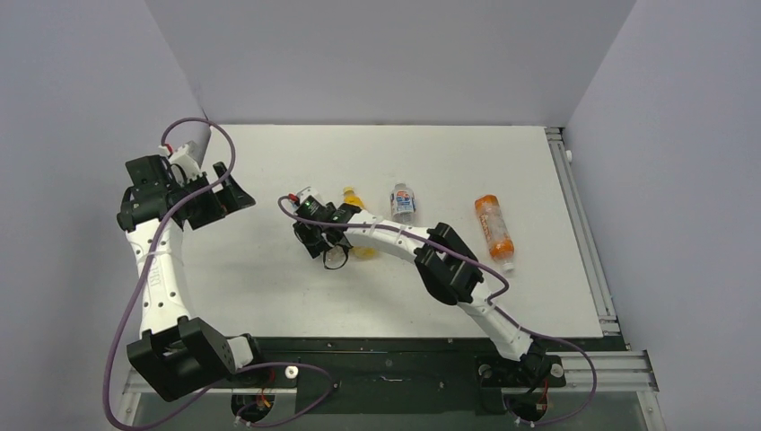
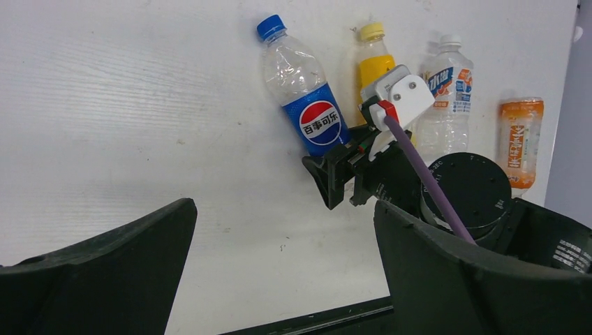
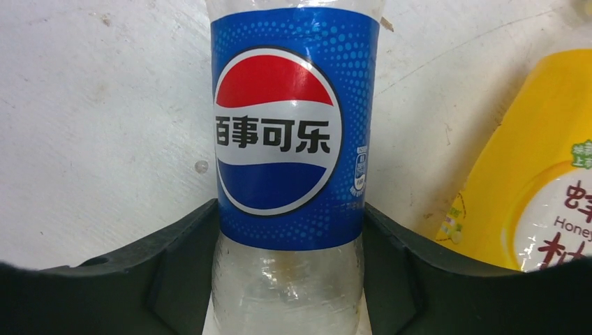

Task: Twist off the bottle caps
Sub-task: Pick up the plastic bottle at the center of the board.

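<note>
Black and spread wide, the fingers (image 2: 98, 272) of the left gripper (image 2: 285, 208) hung over the left of the table, holding nothing and well apart from the bottles. Next along lay the Pepsi bottle (image 2: 307, 98), flat on its side with its blue cap (image 2: 270, 26) screwed on. The right gripper (image 3: 290, 218) had its fingers (image 3: 174, 258) set against either side of the clear lower body, just below the label, pinching it as far as I could tell. Just beside it lay the yellow juice bottle (image 2: 375, 66) with its yellow cap (image 2: 371, 31), then the water bottle (image 2: 447, 98) with a whitish cap (image 2: 450, 40). Furthest right, a little apart, lay the orange bottle (image 1: 494, 224). Every cap I could see was on, so to my eye the work stood at its very first step, securing the first bottle. The next move, I judged, called for a firm hold on that smooth round body while the free left gripper crossed over to close on the small blue cap and twist it. The table (image 1: 269, 296) was white, scuffed and speckled. Plain pale grey walls (image 1: 386, 54) boxed it in on three sides, and a metal rail (image 1: 583, 224) ran along its right edge.
</note>
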Controlling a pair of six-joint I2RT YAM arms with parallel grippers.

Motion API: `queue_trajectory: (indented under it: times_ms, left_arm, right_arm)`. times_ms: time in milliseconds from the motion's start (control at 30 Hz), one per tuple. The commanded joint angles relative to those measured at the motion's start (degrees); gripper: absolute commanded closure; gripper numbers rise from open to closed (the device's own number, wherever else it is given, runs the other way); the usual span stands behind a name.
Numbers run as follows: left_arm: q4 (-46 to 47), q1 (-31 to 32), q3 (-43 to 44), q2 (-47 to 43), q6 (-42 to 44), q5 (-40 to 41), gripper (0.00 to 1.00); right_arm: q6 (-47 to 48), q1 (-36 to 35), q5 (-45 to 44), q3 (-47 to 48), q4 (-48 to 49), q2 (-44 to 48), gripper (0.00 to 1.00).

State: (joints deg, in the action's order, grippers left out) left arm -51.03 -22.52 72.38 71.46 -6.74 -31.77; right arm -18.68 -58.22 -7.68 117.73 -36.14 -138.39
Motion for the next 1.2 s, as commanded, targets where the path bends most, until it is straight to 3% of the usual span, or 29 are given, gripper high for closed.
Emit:
queue_trajectory:
  times_ms: [0, 167, 333, 500, 600, 767, 800, 900, 1067, 1167]
  left_arm:
    - [-3.03, -1.89, 4.09, 0.22, 0.95, -4.27, 0.03]
    - [-4.80, -3.51, 5.58, 0.46, 2.39, -7.09, 0.04]
    - [-14.88, -4.33, 13.16, 3.93, 10.27, -24.28, 0.03]
    - [-18.81, -4.18, 17.96, 3.81, 12.26, -32.99, 0.03]
    - [-8.74, -4.12, 14.17, -1.43, 6.70, -35.54, 0.03]
    - [21.14, -2.29, 2.79, -15.70, -19.09, -36.37, 0.04]
    - [28.30, -1.43, 0.66, -16.95, -24.79, -36.86, 0.04]
    - [36.82, 0.20, -1.14, -18.76, -33.60, -38.68, 0.03]
    - [60.24, 1.86, -5.40, -18.90, -50.71, -39.00, 0.03]
    - [57.52, 5.47, -3.42, -18.20, -47.30, -35.27, 0.03]
  right_arm:
    - [-1.64, -0.04, -0.25, -2.13, 4.80, 2.31, 0.42]
    - [-2.76, 0.01, 0.07, -5.87, 9.38, 8.26, 0.51]
    - [-4.79, 0.58, 0.52, -9.57, 15.13, 20.22, 0.52]
    - [-7.52, 0.85, 2.00, -17.64, 23.35, 33.21, 0.51]
    - [-9.39, 0.66, 2.24, -22.18, 28.48, 38.06, 0.51]
    - [-11.08, -0.35, 3.91, -22.41, 31.29, 42.19, 0.51]
    - [-10.92, -1.21, 3.66, -21.85, 31.24, 42.52, 0.51]
    - [-9.94, -3.08, 2.67, -21.68, 31.97, 44.00, 0.51]
    - [-9.52, -5.28, 1.93, -21.09, 32.70, 44.48, 0.51]
    - [-9.37, -6.11, 1.86, -21.99, 33.91, 45.71, 0.52]
